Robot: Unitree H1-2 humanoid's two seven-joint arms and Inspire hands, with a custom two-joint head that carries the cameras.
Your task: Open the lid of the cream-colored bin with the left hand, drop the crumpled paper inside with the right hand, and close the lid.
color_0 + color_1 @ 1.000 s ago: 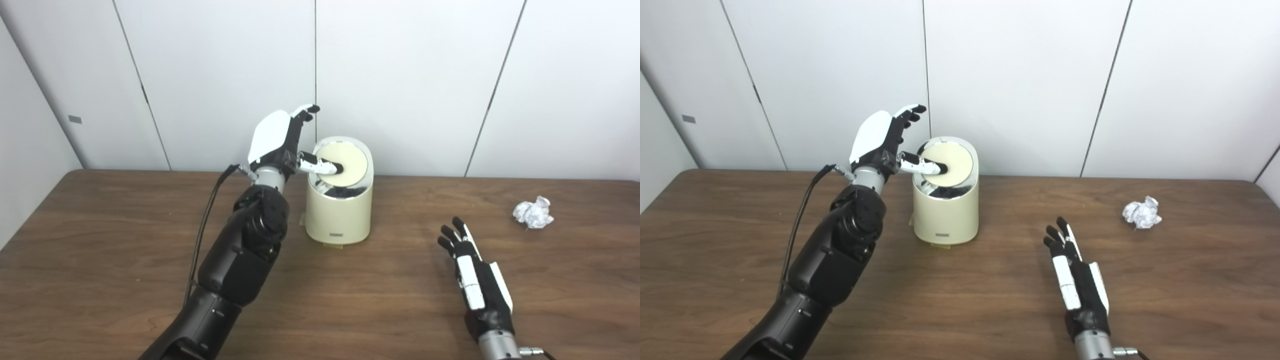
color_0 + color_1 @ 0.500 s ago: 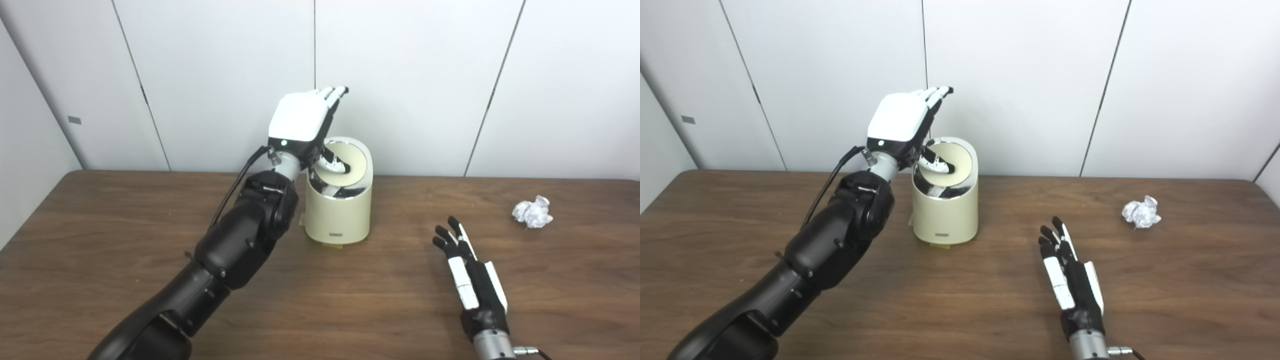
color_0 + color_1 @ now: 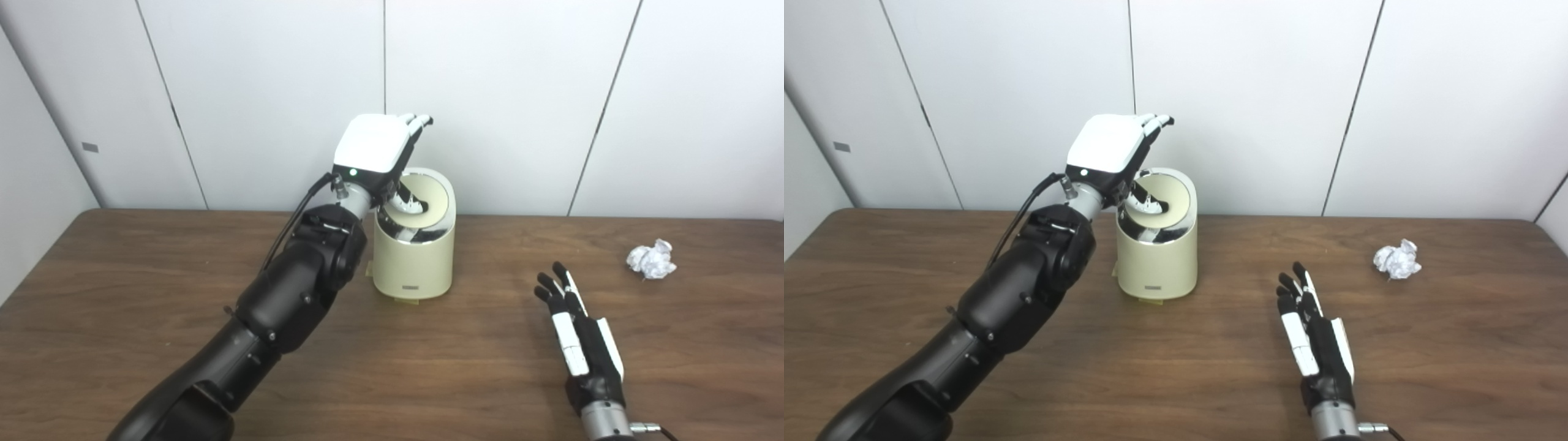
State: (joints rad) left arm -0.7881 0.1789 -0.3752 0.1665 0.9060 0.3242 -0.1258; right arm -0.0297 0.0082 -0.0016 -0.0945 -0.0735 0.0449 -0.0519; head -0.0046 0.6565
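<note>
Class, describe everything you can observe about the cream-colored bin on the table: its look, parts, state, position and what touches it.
The cream-colored bin is a small upright cylinder, smooth and plastic-looking, with a small label low on its front. It stands on the brown wooden table close to the white wall. Its round lid is shut, set within a shiny rim and hiding the inside. The left hand reaches over it, thumb against the lid. The crumpled paper lies well apart.

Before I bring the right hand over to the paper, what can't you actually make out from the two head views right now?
- Inside of the cream bin: the shut lid and left hand cover the opening in both views, so its contents cannot be seen.
- Left hand's contact with the lid: only the thumb shows; the palm hides the rest.
- Label on the bin's front: too small to read.
- Right hand, palm side: faces sideways.
</note>
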